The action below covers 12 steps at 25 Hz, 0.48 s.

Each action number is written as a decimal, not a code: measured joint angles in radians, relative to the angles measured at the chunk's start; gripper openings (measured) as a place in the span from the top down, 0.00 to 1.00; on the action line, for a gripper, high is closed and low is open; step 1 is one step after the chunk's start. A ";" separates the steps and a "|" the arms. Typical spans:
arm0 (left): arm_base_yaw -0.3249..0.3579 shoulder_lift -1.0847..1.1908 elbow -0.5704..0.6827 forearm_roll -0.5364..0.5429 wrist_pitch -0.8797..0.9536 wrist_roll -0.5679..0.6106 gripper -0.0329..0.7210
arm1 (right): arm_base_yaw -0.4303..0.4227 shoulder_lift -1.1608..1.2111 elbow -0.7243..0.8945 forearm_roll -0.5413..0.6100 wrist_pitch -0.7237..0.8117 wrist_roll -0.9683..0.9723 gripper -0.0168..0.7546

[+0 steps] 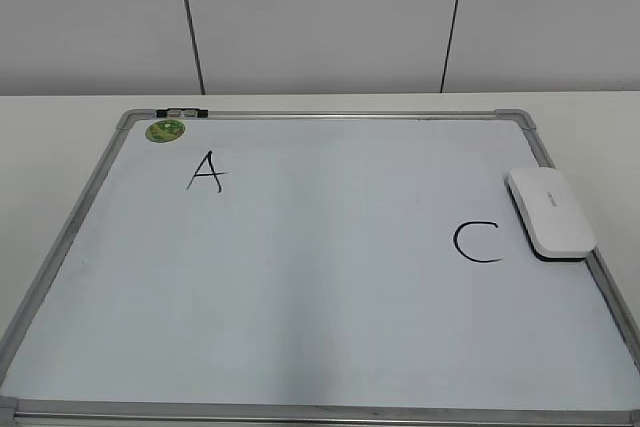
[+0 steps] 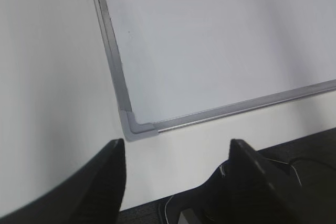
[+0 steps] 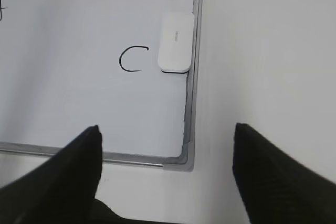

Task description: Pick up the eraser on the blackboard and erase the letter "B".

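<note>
The blackboard [image 1: 320,287] is a white board with a grey frame lying flat on the table. The white eraser [image 1: 550,211] lies at its right edge, just right of the black "C" [image 1: 477,243]; it also shows in the right wrist view [image 3: 175,42] beside the "C" [image 3: 132,59]. A black "A" [image 1: 206,172] is at the upper left. No letter "B" shows anywhere on the board. My left gripper [image 2: 176,145] is open and empty over the board's near left corner [image 2: 137,128]. My right gripper [image 3: 167,132] is open and empty near the near right corner [image 3: 185,161]. Neither gripper shows in the exterior view.
A round green magnet [image 1: 166,130] sits at the board's top left, next to a black clip [image 1: 182,112] on the frame. White table [image 1: 60,137] surrounds the board. A grey panelled wall [image 1: 320,17] stands behind. The table's dark front edge [image 2: 294,156] shows in the left wrist view.
</note>
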 joint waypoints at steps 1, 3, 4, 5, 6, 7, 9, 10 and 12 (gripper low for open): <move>-0.001 -0.038 0.028 0.014 0.002 0.000 0.37 | 0.000 -0.041 0.033 -0.004 0.003 0.000 0.21; -0.001 -0.104 0.075 0.041 0.004 0.000 0.37 | 0.000 -0.105 0.085 -0.009 0.002 0.000 0.21; -0.001 -0.139 0.098 0.049 0.006 0.000 0.37 | 0.000 -0.136 0.109 -0.011 0.002 0.000 0.21; -0.001 -0.171 0.119 0.051 0.006 0.000 0.37 | 0.000 -0.171 0.138 -0.011 0.003 0.000 0.21; -0.001 -0.196 0.135 0.052 0.008 0.000 0.37 | 0.000 -0.209 0.166 -0.013 0.003 0.000 0.21; -0.001 -0.224 0.153 0.055 0.008 0.000 0.37 | 0.000 -0.240 0.198 -0.015 0.003 0.000 0.21; -0.001 -0.271 0.186 0.059 0.010 0.000 0.37 | 0.000 -0.294 0.248 -0.034 0.005 0.000 0.21; -0.001 -0.286 0.202 0.061 0.010 0.000 0.37 | 0.000 -0.321 0.271 -0.048 0.005 0.000 0.21; -0.001 -0.316 0.234 0.073 0.010 -0.004 0.37 | 0.000 -0.370 0.324 -0.077 0.005 0.000 0.21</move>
